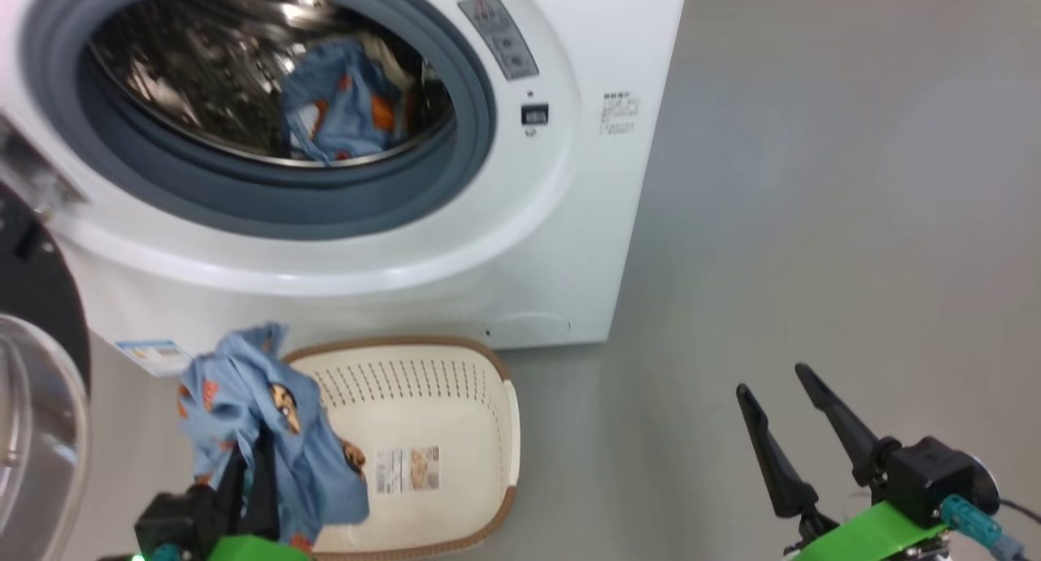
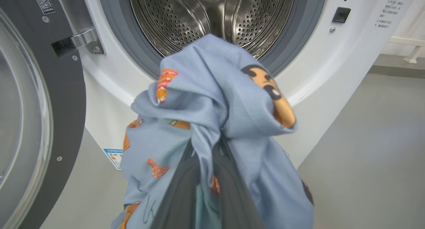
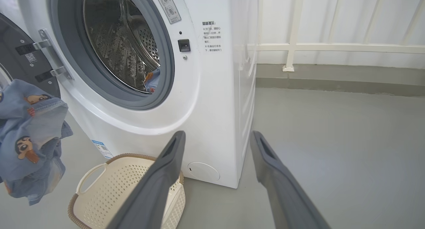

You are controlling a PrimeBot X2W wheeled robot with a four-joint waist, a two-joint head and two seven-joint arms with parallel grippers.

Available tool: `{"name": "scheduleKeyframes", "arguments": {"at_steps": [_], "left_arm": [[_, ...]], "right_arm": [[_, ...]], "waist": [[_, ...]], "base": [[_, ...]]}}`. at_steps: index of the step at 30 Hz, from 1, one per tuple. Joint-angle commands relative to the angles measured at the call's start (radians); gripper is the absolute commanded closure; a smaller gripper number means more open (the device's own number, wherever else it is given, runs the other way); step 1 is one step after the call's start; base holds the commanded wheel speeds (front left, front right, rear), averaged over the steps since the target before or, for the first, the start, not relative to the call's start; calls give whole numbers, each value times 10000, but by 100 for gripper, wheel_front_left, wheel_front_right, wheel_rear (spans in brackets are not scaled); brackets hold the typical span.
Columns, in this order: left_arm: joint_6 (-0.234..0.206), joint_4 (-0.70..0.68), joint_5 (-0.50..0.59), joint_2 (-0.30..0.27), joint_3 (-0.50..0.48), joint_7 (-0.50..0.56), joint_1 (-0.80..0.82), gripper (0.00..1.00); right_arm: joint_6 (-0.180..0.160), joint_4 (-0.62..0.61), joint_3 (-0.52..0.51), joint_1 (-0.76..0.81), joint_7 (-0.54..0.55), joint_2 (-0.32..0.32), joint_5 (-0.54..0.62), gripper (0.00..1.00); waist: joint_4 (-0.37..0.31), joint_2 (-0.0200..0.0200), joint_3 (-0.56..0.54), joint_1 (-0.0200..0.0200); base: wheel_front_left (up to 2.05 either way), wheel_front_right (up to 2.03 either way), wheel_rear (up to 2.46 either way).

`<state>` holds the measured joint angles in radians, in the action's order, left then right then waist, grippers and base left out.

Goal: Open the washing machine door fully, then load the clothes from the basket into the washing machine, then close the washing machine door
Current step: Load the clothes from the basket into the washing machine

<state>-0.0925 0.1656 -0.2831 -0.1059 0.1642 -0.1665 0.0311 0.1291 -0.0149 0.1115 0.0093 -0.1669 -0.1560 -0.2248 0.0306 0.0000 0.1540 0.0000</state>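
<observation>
My left gripper (image 1: 250, 454) was clamped on a light blue garment (image 1: 244, 398) with orange cartoon prints, holding it in the air over the left end of the basket (image 1: 508, 415), which sat on the floor just in front of the washing machine (image 1: 569, 219). The washing machine door (image 1: 37, 301) stood swung open on the left, and a blue printed piece (image 1: 341, 110) lay inside the steel drum. My right gripper (image 1: 773, 380) hung off to the right above the grey floor (image 1: 813, 219), its fingers spread wide and gripping nothing.

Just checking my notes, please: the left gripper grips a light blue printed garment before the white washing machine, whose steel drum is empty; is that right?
Not quite: the steel drum holds another light blue garment, as the head view shows. The left gripper does grip its garment before the washing machine.
</observation>
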Motion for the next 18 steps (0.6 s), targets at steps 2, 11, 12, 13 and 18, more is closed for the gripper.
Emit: {"name": "scheduleKeyframes", "arguments": {"at_steps": [2,11,12,13,18], "left_arm": [[98,-506,-50,-281,-255,146,-189,100],[135,-1050,-157,-533,-228,487,-728,100],[135,-1132,-171,-557,-225,532,-768,100],[134,-1211,-183,-579,-224,567,-806,100],[88,-1497,-210,-667,-219,703,-940,100]], "right_arm": [[16,-356,133,233,80,5,184,0],[16,-617,33,709,308,168,334,0],[16,-647,24,761,329,192,352,0],[16,-670,18,805,347,216,369,0],[16,-790,-31,971,418,319,438,0]], "waist": [[153,0,-740,0],[137,0,-1334,0],[132,0,-1377,0],[123,0,-1425,0],[93,0,-1565,0]], "base": [[0,0,0],[0,0,0],[0,0,0],[0,0,0],[0,0,0]]}}
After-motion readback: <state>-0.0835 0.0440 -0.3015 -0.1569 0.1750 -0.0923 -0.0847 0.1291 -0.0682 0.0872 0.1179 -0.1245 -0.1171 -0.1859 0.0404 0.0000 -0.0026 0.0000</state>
